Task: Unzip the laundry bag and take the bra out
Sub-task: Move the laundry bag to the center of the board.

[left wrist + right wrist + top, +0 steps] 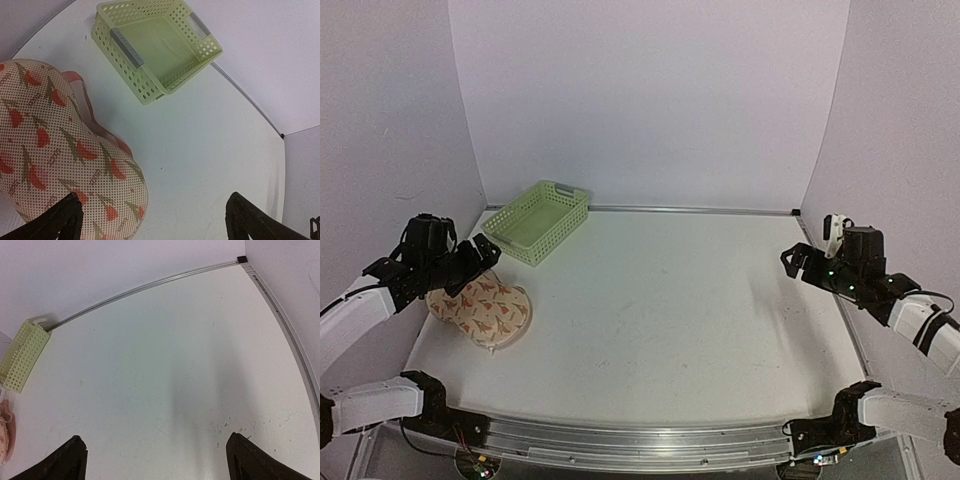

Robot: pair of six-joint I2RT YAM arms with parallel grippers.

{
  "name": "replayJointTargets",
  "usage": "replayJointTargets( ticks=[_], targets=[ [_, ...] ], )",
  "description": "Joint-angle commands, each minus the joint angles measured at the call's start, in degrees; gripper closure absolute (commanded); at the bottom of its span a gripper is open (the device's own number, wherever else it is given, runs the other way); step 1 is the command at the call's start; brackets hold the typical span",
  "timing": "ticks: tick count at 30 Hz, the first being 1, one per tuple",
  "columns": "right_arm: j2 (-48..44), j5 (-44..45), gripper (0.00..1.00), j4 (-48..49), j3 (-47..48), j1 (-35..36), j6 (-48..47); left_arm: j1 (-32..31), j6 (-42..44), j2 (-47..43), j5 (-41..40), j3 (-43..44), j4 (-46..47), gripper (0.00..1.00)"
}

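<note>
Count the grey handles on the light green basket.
2: one handle on the basket side facing the laundry bag, the other on the opposite side. None seems hidden.

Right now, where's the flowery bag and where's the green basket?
laundry bag (55,150), left wrist view, middle of its patterned top.
green basket (537,219), top external view, its bare floor.

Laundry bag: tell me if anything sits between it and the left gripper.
Nothing visible does. The left gripper hangs close over one end of the laundry bag, fingers spread, and the bag's patterned top lies bare beneath it. The green basket stands farther back, apart from the bag and out of the path.
</note>
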Motion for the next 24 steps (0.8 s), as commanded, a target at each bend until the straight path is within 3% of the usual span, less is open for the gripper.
replayJointTargets(
  ticks=[1,15,24],
  targets=[
    [1.2,-4.1,0.02,0.2,5.8,0.5,1.2,-0.1,-9.0,-1.0,-2.9,3.3,-5.5,0.00],
    [4.2,-7.1,0.02,0.0,11.1,0.8,-0.1,-0.1,-26.6,-0.3,-10.6,3.3,-20.7,0.03],
    [5.5,-8.5,0.02,0.4,11.3,0.9,-1.0,-0.2,-31.8,-0.4,-12.8,-0.8,-23.3,0.02]
  ],
)
